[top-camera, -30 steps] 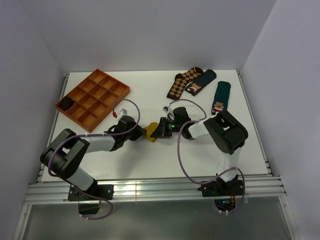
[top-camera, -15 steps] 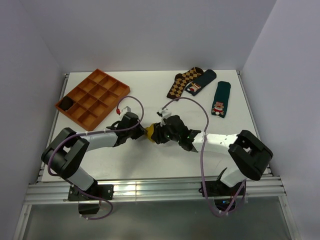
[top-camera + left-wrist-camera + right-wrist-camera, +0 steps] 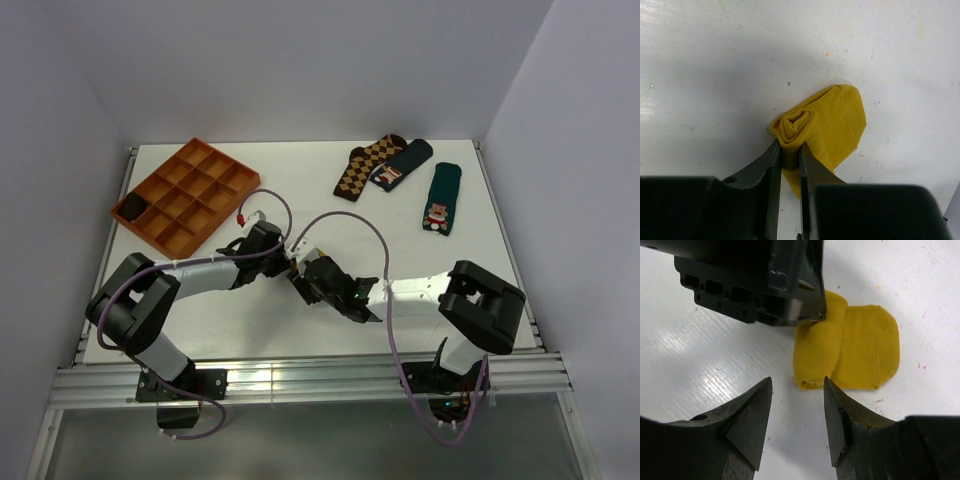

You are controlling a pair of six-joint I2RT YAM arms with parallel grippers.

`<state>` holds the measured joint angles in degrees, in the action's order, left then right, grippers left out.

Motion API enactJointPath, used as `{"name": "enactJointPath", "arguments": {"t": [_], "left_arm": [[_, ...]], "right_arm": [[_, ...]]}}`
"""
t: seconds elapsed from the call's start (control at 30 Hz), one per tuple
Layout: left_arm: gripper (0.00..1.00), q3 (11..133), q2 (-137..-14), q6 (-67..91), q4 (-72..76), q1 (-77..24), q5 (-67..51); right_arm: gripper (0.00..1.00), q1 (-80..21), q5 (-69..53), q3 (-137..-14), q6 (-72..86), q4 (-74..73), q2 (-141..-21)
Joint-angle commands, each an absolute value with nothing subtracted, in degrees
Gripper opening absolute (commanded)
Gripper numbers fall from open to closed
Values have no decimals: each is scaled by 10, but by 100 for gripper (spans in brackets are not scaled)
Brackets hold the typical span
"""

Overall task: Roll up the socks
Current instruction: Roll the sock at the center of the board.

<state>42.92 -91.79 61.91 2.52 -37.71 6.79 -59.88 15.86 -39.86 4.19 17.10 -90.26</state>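
With left gripper (image 3: 789,149), pinching rolled end of mustard-yellow sock (image 3: 832,122) right at the fingertips, unrolled flap lying flat on white table (image 3: 715,75) just beyond. With right gripper (image 3: 797,386), hovering jaws spread, just short of sock, not touching.

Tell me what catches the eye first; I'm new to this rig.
A half-rolled yellow sock lies at mid-table, its rolled end pinched in the left hand. The right hand stands open just short of it. An orange tray sits far left, three spare socks far right.
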Motion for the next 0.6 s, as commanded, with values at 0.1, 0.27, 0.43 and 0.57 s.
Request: {"name": "enactJointPath", "arguments": {"t": [0.1, 0.27, 0.43, 0.57], "left_arm": [[1, 434, -937, 591, -41, -386, 72], [1, 435, -938, 591, -43, -386, 70], [1, 436, -940, 592, -41, -387, 65], [1, 438, -940, 592, -40, -388, 62]], "right_arm": [[54, -622, 228, -444, -18, 195, -940], [54, -628, 245, -462, -36, 191, -965], [54, -632, 253, -475, -43, 187, -995], [51, -635, 256, -484, -34, 178, -1023]]}}
